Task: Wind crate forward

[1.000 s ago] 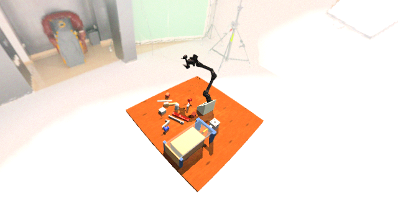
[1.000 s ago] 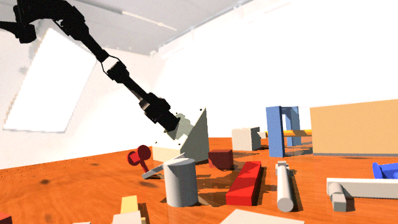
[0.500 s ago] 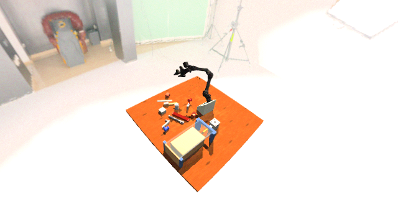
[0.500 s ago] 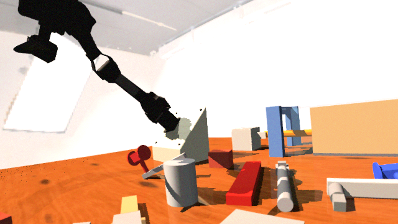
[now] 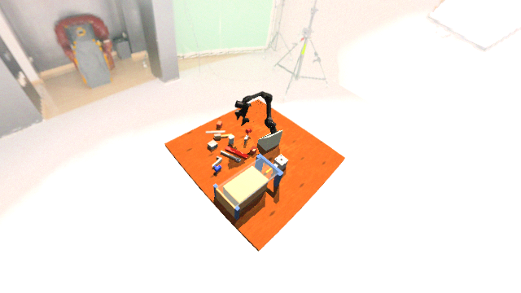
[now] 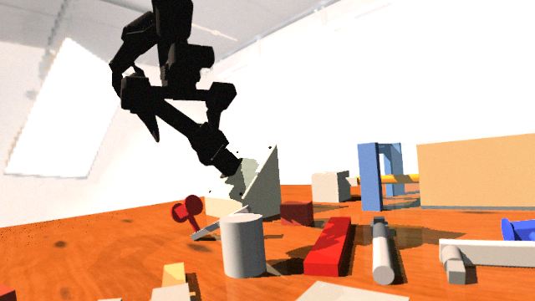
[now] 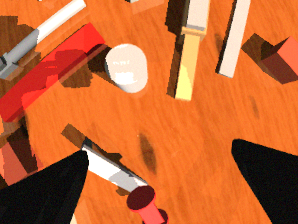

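Observation:
My gripper (image 5: 241, 119) (image 6: 185, 134) (image 7: 160, 152) is open and empty, pointing down above the tools. Below it lies a crank with a grey bar (image 6: 209, 230) (image 7: 112, 171) and a red knob (image 5: 248, 131) (image 6: 193, 206) (image 7: 141, 198). Another crank, with a blue knob (image 5: 217, 168) (image 6: 524, 230), has a grey arm (image 6: 497, 253) and a square-ended key (image 6: 456, 272). The pale winch (image 5: 281, 159) (image 6: 325, 187) stands outside the blue frame (image 5: 270, 165) (image 6: 369, 180). A yellow strap (image 5: 269, 170) (image 6: 401, 179) runs to the tan crate (image 5: 245, 185) (image 6: 476, 171), which sits flat, its front back from the frame.
A red bar (image 5: 237, 152) (image 6: 328, 247) (image 7: 55, 70), a grey tool (image 5: 230, 155) (image 6: 381, 255) (image 7: 60, 20), a pale cylinder (image 5: 231, 140) (image 6: 243, 247) (image 7: 126, 68) and a yellow-handled tool (image 7: 186, 65) lie around. A grey slanted panel (image 5: 270, 142) (image 6: 267, 188) stands by the arm's base.

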`<state>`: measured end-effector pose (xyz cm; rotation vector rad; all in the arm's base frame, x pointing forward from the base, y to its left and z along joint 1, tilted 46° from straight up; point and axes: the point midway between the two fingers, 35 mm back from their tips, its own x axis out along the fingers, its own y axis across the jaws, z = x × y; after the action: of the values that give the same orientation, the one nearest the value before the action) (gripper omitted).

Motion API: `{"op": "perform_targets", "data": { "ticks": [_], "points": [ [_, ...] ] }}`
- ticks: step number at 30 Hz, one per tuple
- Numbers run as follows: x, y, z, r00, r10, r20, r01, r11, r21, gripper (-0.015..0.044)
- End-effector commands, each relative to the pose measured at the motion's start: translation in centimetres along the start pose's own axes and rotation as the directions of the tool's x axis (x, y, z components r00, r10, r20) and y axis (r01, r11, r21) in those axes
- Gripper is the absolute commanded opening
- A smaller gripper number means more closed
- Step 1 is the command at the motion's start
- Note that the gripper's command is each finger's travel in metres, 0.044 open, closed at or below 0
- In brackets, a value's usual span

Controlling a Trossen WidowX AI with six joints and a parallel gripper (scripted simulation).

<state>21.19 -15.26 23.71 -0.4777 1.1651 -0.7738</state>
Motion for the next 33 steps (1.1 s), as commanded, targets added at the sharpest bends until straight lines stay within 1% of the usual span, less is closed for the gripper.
{"op": "perform_targets", "data": {
  "ticks": [1,3,4,5,6,14,18,20,23,28,31,33],
  "points": [
    [1.2,3.6,-3.4,0.985,0.021,-0.172,-0.087,0.917,-0.388,0.044],
    [1.5,5.1,-5.5,0.964,0.006,-0.267,-0.166,0.797,-0.581,0.044],
    [1.5,5.6,-6.4,0.953,-0.006,-0.304,-0.203,0.734,-0.648,0.044],
    [1.5,5.8,-6.9,0.945,-0.015,-0.326,-0.225,0.693,-0.685,0.044],
    [1.5,5.9,-7.1,0.943,-0.018,-0.333,-0.233,0.678,-0.697,0.044],
    [1.5,5.9,-7.1,0.943,-0.018,-0.333,-0.233,0.678,-0.697,0.044],
    [1.9,6.1,-6.4,0.943,-0.017,-0.332,-0.233,0.679,-0.696,0.044],
    [3.5,6.2,-6.8,0.943,-0.013,-0.333,-0.236,0.679,-0.695,0.044],
    [6.7,6.0,-8.0,0.943,-0.017,-0.331,-0.232,0.679,-0.696,0.044],
    [7.6,5.9,-8.4,0.943,-0.02,-0.331,-0.23,0.679,-0.697,0.044],
    [10.0,5.7,-9.2,0.943,-0.02,-0.331,-0.23,0.68,-0.697,0.044],
    [10.7,5.6,-9.5,0.944,-0.022,-0.33,-0.228,0.679,-0.697,0.044]
  ]
}}
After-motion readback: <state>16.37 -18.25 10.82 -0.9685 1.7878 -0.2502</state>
